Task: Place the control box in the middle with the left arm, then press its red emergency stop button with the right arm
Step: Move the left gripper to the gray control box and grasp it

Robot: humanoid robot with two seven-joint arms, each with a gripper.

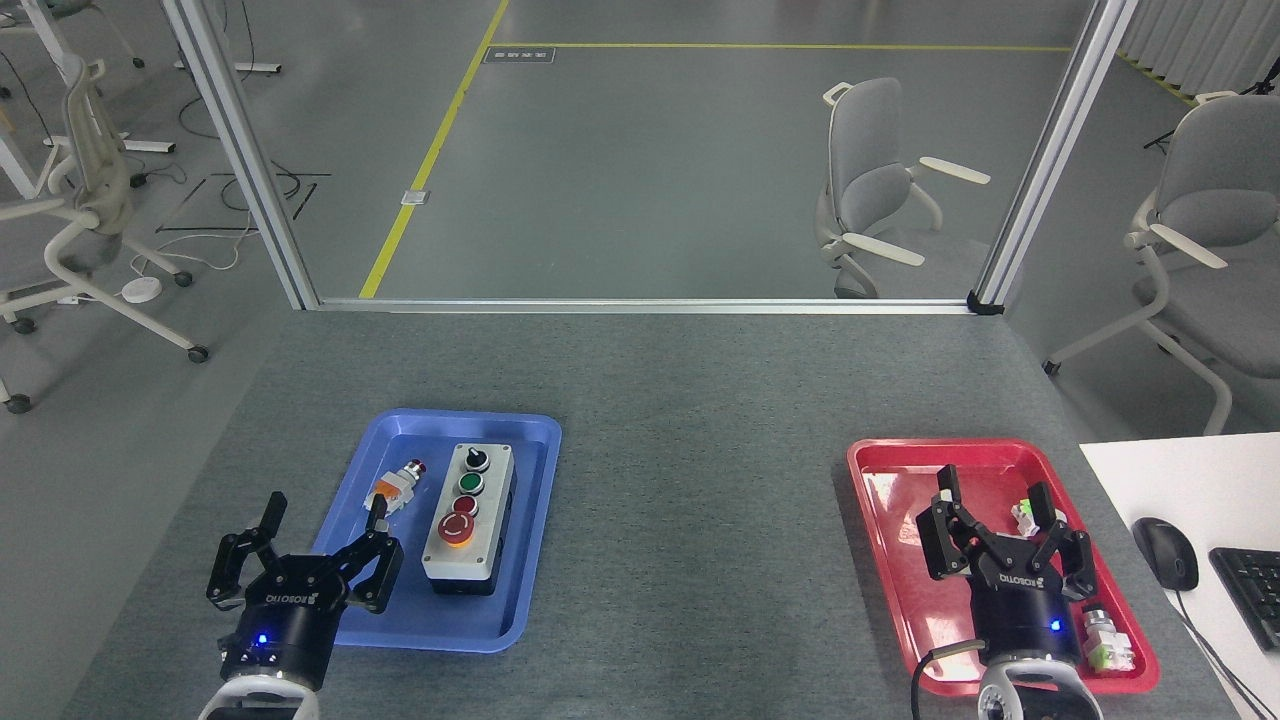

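Status: task not yet begun, as far as the head view shows.

- Control box (469, 519): lies in the blue tray (528, 440) on the left of the table, long axis running away from the robot, untouched. Not in the middle.
- Red emergency stop button (457, 528): nearest the robot on the box's top, yellow-orange ring visible; appears unpressed, though this cannot be confirmed.
- Loose pushbutton (398, 486): in the same tray, just beside the box on its left.
- Middle (700, 500): bare grey tabletop between the two trays.
- Left gripper (322, 528): fingers spread wide, holding nothing, at the tray's near-left corner, near the box but apart from it.
- Right gripper (995, 505): fingers spread, holding nothing, above the red tray (880, 455).

Remaining: grasp and shift the box to the middle; then press the stop button.
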